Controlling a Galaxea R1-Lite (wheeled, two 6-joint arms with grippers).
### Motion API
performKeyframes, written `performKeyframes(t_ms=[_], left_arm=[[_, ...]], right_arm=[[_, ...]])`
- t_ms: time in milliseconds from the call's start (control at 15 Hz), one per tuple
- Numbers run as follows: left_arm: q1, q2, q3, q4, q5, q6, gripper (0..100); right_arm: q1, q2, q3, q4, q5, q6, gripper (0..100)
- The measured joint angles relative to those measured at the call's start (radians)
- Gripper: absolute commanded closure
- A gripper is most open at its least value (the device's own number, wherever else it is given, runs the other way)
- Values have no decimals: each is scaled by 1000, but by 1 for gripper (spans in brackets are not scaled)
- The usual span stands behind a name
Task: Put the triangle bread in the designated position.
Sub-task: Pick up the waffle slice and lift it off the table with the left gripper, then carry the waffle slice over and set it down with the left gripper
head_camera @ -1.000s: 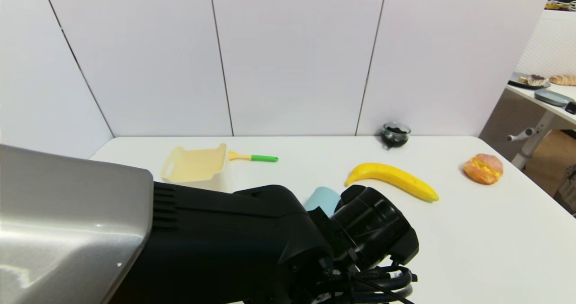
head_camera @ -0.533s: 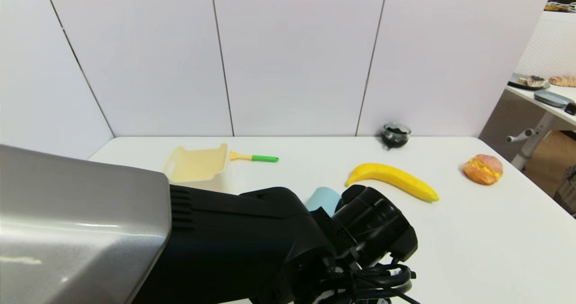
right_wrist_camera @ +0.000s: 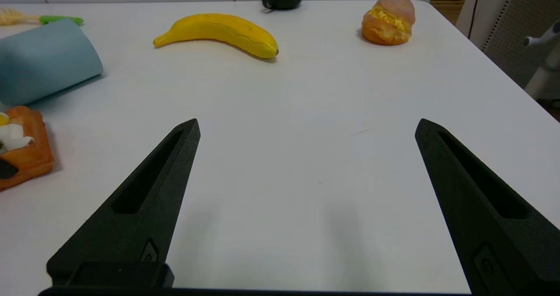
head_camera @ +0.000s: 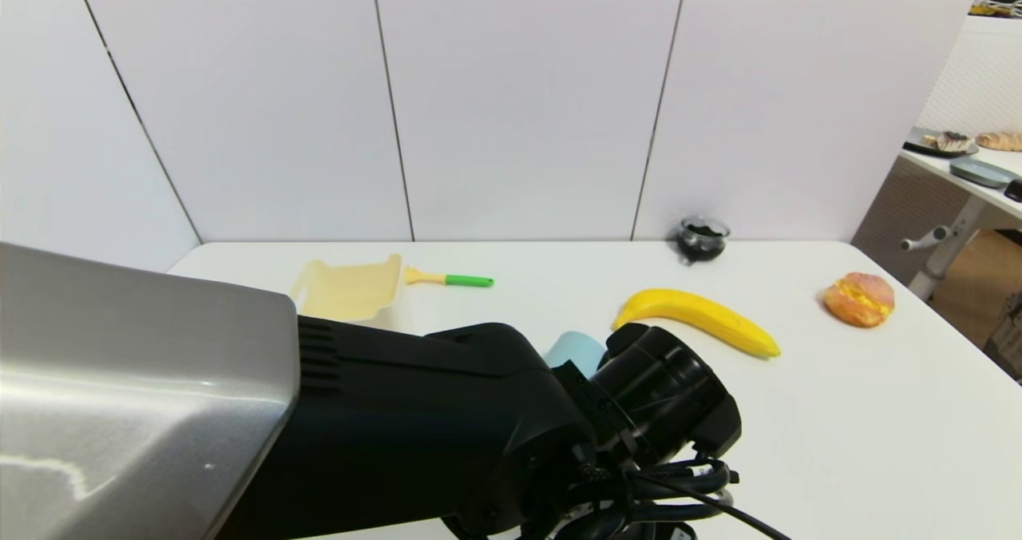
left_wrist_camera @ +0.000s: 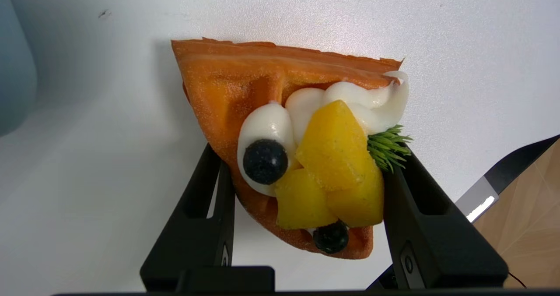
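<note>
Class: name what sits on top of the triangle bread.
On the triangle bread in the left pincer: white cream, yellow pieces, two dark berries, a green sprig. The crust beneath them is only partly covered.

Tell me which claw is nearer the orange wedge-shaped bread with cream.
Left. The left claw straddles the orange wedge-shaped bread; the right claw is apart, open over bare table.

blue cup (right_wrist_camera: 46, 59) just beside triangle bread (left_wrist_camera: 280, 129), bare table (right_wrist_camera: 306, 156) elsewhere
</note>
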Motion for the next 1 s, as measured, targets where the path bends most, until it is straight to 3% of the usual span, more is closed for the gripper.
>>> performKeyframes(t_ms=[667, 1000], left_arm=[[34, -208, -31, -18, 6, 4, 100], [150, -311, -47, -22, 7, 111, 100]], right_arm=[[0, 0, 0, 0, 0, 0, 0], [0, 0, 0, 0, 0, 0, 0]])
